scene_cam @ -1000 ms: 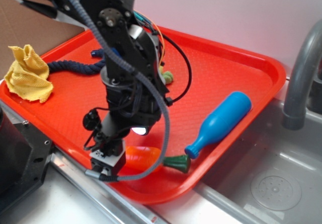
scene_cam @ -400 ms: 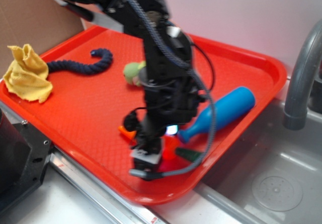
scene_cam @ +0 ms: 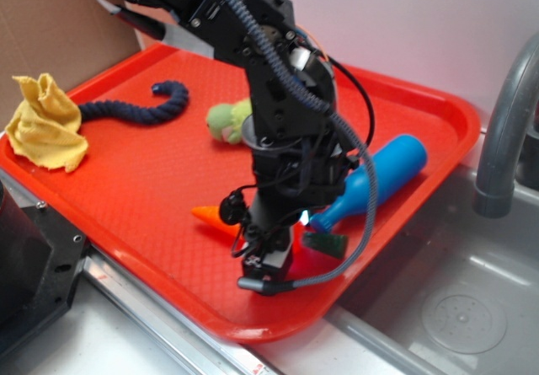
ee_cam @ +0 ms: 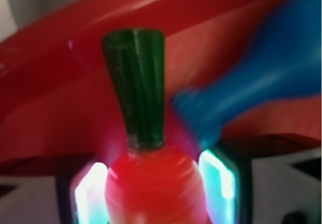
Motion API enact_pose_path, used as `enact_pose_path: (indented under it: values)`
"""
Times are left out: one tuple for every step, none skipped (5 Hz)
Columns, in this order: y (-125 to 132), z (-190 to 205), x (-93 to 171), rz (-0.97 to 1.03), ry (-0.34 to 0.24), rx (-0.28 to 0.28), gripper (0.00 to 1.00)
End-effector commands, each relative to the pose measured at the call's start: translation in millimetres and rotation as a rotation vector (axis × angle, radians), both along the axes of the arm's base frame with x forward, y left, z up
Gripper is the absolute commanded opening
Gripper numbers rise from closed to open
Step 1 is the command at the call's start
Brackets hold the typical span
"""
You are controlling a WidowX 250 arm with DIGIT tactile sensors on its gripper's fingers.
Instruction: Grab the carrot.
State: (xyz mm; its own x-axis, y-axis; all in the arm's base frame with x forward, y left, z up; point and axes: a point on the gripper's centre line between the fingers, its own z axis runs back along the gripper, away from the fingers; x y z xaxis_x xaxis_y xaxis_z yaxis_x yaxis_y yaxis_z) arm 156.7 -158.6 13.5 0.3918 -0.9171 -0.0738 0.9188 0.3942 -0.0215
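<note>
Gripper (scene_cam: 271, 261) in the exterior view hung low over the red tray (scene_cam: 126, 181), close to its near edge, with the black arm (scene_cam: 278, 114) reaching down from the far left corner and a braided cable looping round under the fingers. From this side the jaws were masked by the wrist and cable, so their grip could not be read here. An orange carrot (scene_cam: 212, 218) lay flat on the tray beneath the gripper, its pointed tip poking out to the left and its green stem (scene_cam: 324, 243) showing on the right. Just beside the stem lay the blue bottle (scene_cam: 375, 181), its neck pointing at the gripper and its base toward the tray's right edge. A green-yellow plush (scene_cam: 226, 120) sat behind the arm near the tray's middle, a dark blue rope (scene_cam: 135, 110) curled along the far left side, and a yellow cloth (scene_cam: 44, 124) was bunched on the left edge. A grey faucet (scene_cam: 505, 131) stood past the right edge above a steel sink (scene_cam: 455, 308). In the wrist view the gripper (ee_cam: 153, 186) was clenched on the carrot (ee_cam: 153, 189), the two lit pads (ee_cam: 90, 191) pressed against either side of the orange body. Its stem (ee_cam: 138, 90) pointed away toward the tray's rim, and the blurred bottle (ee_cam: 251, 88) neck sat just right of it.
</note>
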Motion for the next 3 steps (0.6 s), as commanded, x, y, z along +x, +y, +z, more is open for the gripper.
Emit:
enact_pose_path:
  values:
    - [43,87,-59,0.394,-0.057,-0.076,0.0]
    - [68,120,-71,0.646,-0.026,-0.077,0.0]
    - [94,137,-68,0.896,-0.013,-0.04,0.0]
